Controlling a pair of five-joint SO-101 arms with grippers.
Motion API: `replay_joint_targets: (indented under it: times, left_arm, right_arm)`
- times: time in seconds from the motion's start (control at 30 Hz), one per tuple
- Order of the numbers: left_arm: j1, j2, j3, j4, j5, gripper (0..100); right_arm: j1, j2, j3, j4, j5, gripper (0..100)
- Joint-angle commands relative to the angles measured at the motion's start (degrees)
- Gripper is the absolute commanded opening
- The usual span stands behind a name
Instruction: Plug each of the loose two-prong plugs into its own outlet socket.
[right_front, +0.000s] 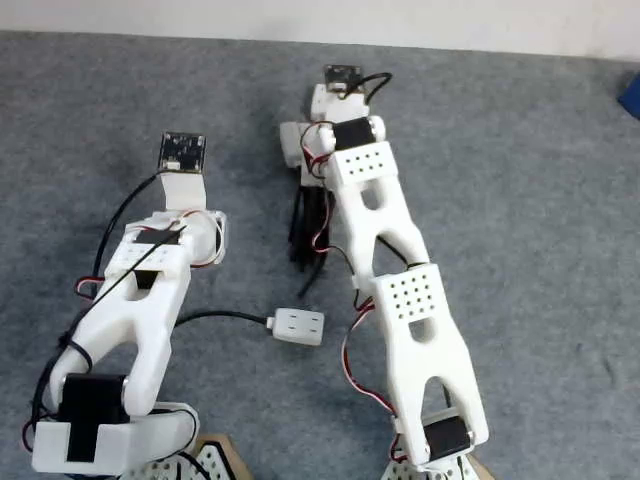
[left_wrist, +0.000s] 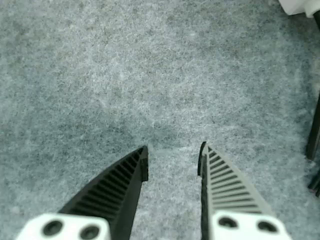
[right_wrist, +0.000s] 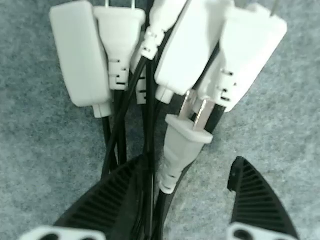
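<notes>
Now the right gripper (right_wrist: 190, 162) sits spread wide around a white plastic two-prong plug (right_wrist: 186, 142) among black cords (right_wrist: 120, 135), ready to pinch it. The left gripper (left_wrist: 173, 149) hangs partly spread over grey carpet (left_wrist: 150, 75).

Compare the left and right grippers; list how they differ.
The left gripper faces bare grey carpet; the right gripper faces a bundle of white plugs and black cords. Nothing sits between the left gripper's fingers; the tail of a white two-prong plug sits between the right gripper's. Both are open, with ribbed fingers.
</notes>
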Motion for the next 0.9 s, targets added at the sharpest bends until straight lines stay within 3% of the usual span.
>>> replay_joint_targets:
  times: [0.0,0.3,0.87]
  left_arm:
    - [0.84,-1.89,-0.13,-1.05,0.35,18]
    - [0.84,-1.89,0.13,-1.05,0.26,18]
    - [0.84,-1.89,0.13,-1.05,0.26,18]
  right_arm:
    - [1.1,-0.84,-2.86,0.31,0.62,26.3]
    - [3.91,-3.21,-2.42,1.1,0.44,26.3]
    - [2.24,1.36,-2.68,-1.54,0.53,26.3]
